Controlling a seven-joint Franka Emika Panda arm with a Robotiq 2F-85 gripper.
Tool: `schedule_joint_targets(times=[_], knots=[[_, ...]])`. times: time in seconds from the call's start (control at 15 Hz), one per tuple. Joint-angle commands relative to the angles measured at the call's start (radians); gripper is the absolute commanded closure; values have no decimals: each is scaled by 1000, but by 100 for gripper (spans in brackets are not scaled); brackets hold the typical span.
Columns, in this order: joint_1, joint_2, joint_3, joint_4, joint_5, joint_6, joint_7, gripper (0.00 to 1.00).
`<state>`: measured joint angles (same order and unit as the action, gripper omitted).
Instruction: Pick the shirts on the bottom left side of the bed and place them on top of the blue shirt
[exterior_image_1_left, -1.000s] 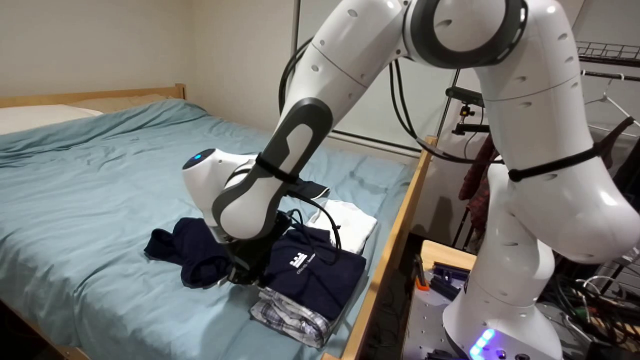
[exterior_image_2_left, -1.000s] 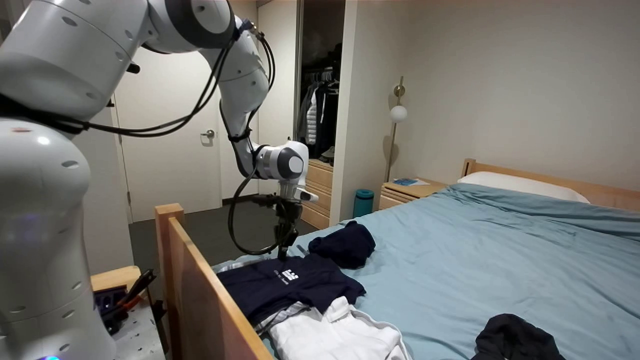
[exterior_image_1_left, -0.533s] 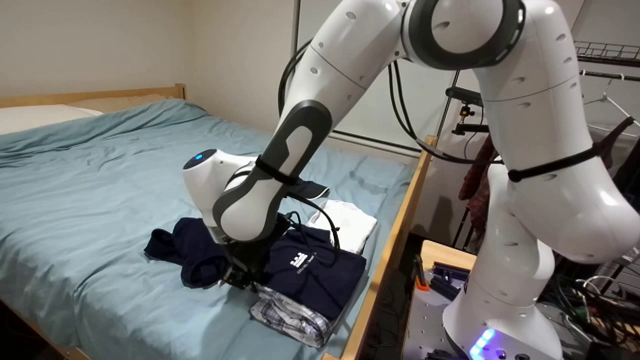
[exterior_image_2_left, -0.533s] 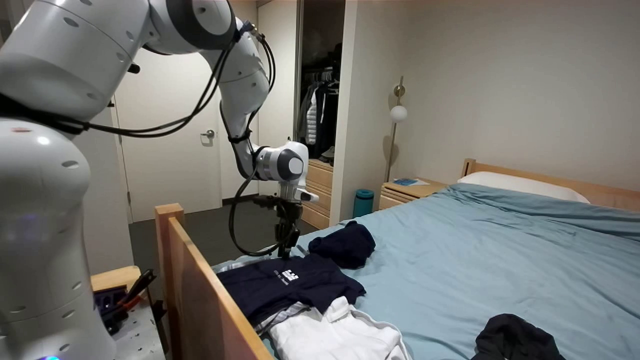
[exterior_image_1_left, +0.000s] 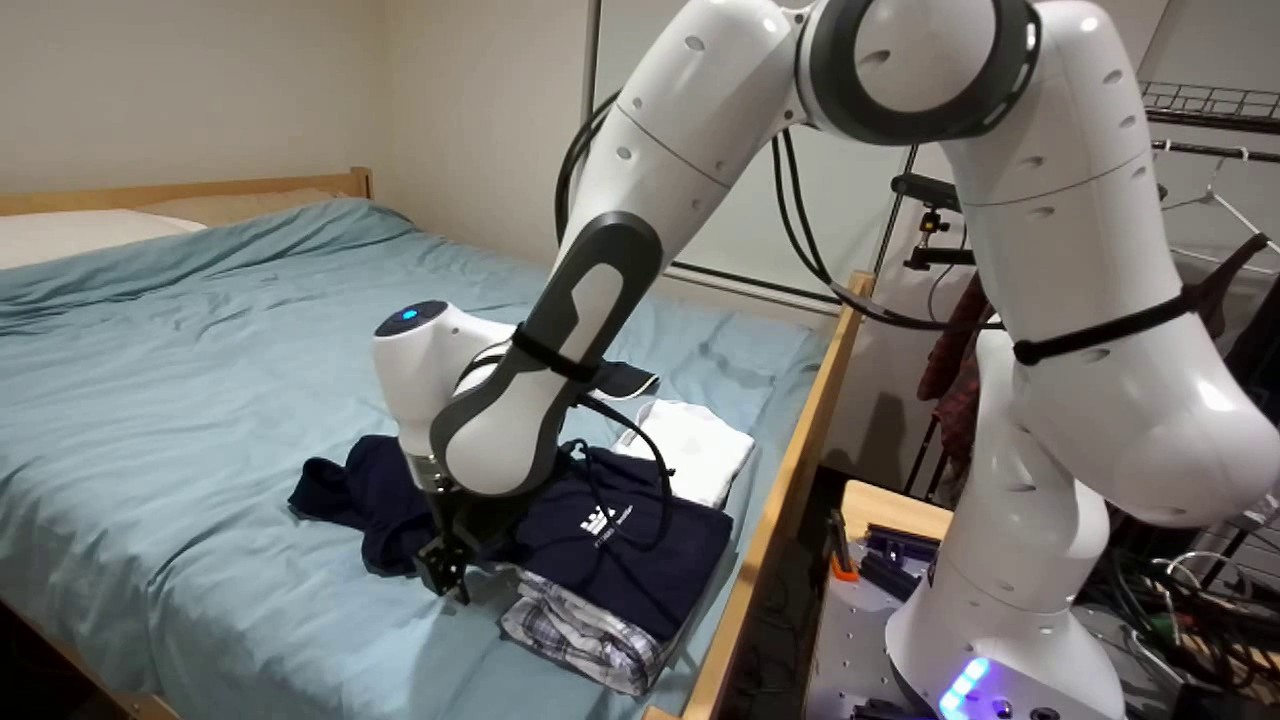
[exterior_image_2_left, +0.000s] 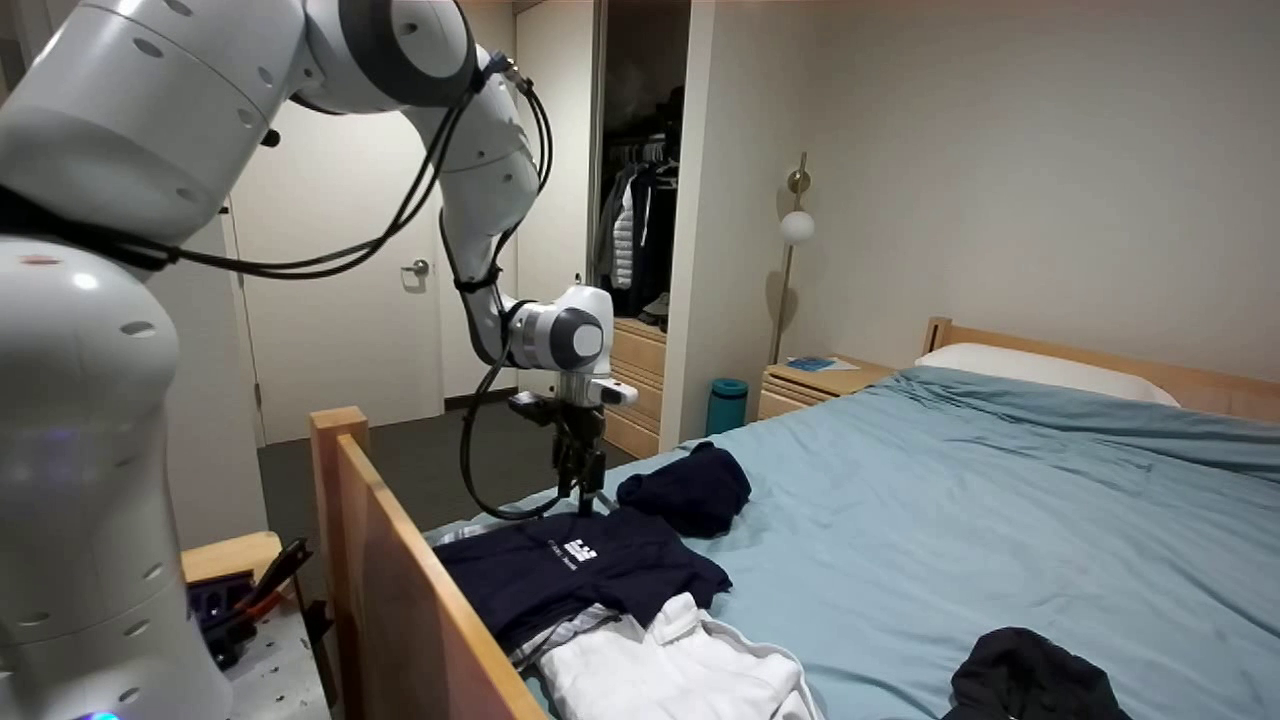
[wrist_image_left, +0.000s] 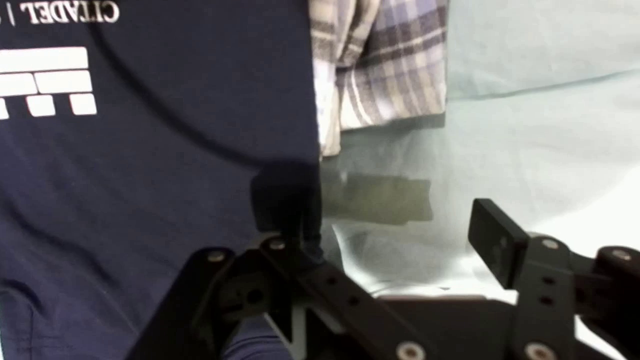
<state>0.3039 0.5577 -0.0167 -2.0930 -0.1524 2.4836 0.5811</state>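
Note:
A folded navy shirt with a white print, the blue shirt (exterior_image_1_left: 665, 580), lies on a plaid shirt (exterior_image_1_left: 590, 630) at the foot of the bed; a white shirt (exterior_image_2_left: 680, 665) lies beside them. Further left in an exterior view is a crumpled navy garment (exterior_image_1_left: 370, 490). My gripper (wrist_image_left: 395, 220) stands open at the edge of the blue shirt, nothing held between its fingers. In the wrist view one finger (wrist_image_left: 285, 200) overlaps the blue shirt's edge, and the opposite finger (wrist_image_left: 500, 240) is over bare sheet. Whether the fingers touch cloth I cannot tell.
A wooden footboard (exterior_image_1_left: 770, 530) runs between the robot base and the clothes. Beyond the white shirt lies a dark item (exterior_image_2_left: 1035, 680). The arm's cable (exterior_image_2_left: 470, 450) loops down close to the blue shirt. Blue-green sheet (exterior_image_1_left: 260, 610) surrounds the clothes.
My fingers have spread from shut to open. The gripper has shifted slightly left in an exterior view, away from the blue shirt's edge. The clothes have stayed in place.

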Motion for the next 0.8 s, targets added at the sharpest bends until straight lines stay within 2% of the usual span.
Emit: schedule_joint_targets(times=[0.0, 0.33, 0.73], knots=[[4, -6, -11, -24, 16, 19, 1, 0], [1, -11, -9, -20, 30, -66, 6, 0], [22, -12, -33, 4, -12, -244, 66, 0]])
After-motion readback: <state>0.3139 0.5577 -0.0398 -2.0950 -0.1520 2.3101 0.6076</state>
